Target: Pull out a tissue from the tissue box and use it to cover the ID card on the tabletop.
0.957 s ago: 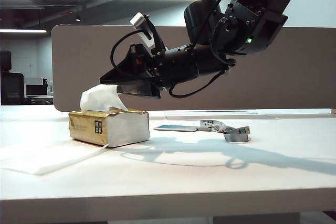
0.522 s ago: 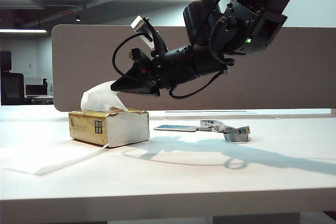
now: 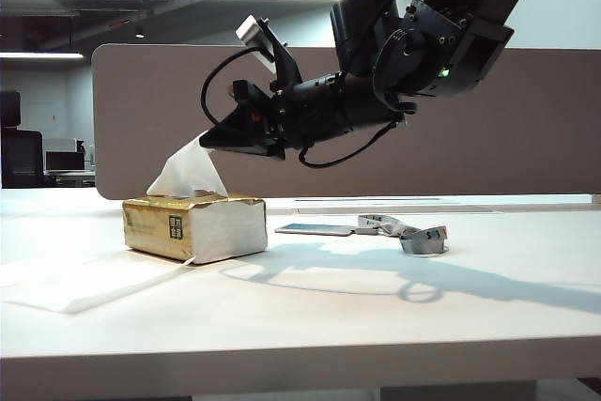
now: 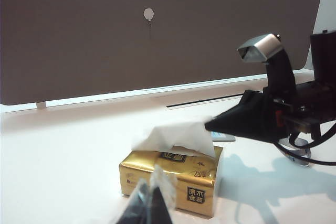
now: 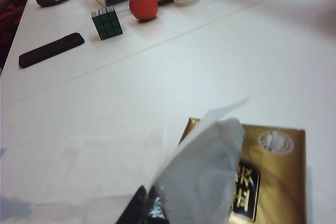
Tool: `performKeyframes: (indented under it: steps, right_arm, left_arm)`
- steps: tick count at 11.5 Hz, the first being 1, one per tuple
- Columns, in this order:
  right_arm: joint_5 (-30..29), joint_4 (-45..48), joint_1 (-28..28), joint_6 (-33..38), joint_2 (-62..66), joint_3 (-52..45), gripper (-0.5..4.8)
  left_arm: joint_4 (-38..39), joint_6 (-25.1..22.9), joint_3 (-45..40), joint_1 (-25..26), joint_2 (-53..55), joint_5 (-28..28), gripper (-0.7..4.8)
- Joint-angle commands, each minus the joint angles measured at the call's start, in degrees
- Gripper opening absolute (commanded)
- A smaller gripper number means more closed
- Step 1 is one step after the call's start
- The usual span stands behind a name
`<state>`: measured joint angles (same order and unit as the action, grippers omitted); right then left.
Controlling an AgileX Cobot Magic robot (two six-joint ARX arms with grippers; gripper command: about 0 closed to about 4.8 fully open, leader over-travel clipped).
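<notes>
A wide white surface (image 3: 310, 316) fills the lower part of the exterior view, with a brown-grey partition panel (image 3: 526, 138) standing upright behind it. At far left a long flat white sheet (image 3: 80, 284) lies on the surface, just beside the tissue box (image 3: 192, 225), a gold pack with a white end and a small dark label. The tissue (image 3: 188, 171) rises from the top of the box as a tall stretched peak, its upper tip clamped in the right pincer (image 3: 208, 138), whose jaws are closed on it. A second ago the tissue was a low crumpled tuft and the pincer hung lower with its jaws parted; now the pincer sits higher and the sheet is drawn taut upward, its lower part not yet clear of the box. The box sits where it did. The black right arm reaches in from the upper right, crossing above the middle of the surface. To the right of the box, apart from it, the pale ID card (image 3: 315, 229) lies flat and uncovered, clipped to a coiled grey-blue lanyard (image 3: 418, 236) further right. The left pincer (image 4: 151, 205) shows only as dark fingertips pressed close together at the edge of the left wrist view, near the box and holding nothing.
</notes>
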<state>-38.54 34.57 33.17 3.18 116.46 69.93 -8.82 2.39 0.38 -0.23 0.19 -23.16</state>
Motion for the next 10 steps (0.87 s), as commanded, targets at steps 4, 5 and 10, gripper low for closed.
performKeyframes:
  steps: [4,5,10]
  right_arm:
    - [0.9,6.0,0.0,3.5,-1.6,7.1,-0.06]
    - [1.2,6.0,0.0,4.7,-1.9,9.4,-0.06]
    - [2.9,-6.5,0.2,5.6,-2.5,11.5,3.60]
  left_arm:
    - [-0.6,0.0,0.2,0.0,0.0,0.0,-0.05]
    - [-0.6,0.0,0.2,0.0,0.0,0.0,-0.05]
    - [-0.6,0.0,0.2,0.0,0.0,0.0,-0.05]
